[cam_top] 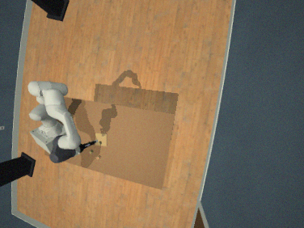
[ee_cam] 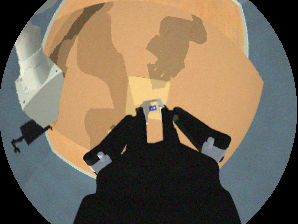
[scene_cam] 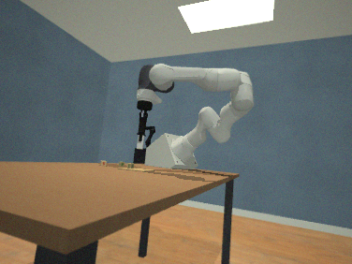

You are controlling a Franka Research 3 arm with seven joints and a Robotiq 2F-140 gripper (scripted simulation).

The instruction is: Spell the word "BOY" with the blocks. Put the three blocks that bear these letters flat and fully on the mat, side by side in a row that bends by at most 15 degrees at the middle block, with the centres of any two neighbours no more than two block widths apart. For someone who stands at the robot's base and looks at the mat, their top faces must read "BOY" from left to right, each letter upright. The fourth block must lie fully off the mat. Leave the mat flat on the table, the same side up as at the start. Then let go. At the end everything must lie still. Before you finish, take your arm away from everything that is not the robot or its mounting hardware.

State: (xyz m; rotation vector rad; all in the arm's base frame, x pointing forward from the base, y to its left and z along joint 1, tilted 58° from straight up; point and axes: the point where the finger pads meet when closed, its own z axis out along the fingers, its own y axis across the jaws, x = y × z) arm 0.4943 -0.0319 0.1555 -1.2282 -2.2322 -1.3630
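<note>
My gripper (cam_top: pixel 93 142) stands upright low over the near edge of the small pale mat (cam_top: pixel 102 140), close to the robot's base. In the wrist view the fingers are shut on a small block with a blue letter (ee_cam: pixel 153 107); the letter is too small to read. The mat (ee_cam: pixel 148 96) lies right under it. Three other small blocks lie on the table beside the mat (cam_top: pixel 92 151) (cam_top: pixel 99 154) (cam_top: pixel 98 158). They show in the side view as small cubes (scene_cam: pixel 103 163) (scene_cam: pixel 121 164) (scene_cam: pixel 130 165) to the left of the gripper (scene_cam: pixel 139 158).
The robot's base (cam_top: pixel 40 135) stands just behind the mat. A large darker raised tabletop (cam_top: pixel 129 141) carries the mat and blocks. Two dark camera stands (cam_top: pixel 18 167) (cam_top: pixel 52 8) stand at the floor's edges.
</note>
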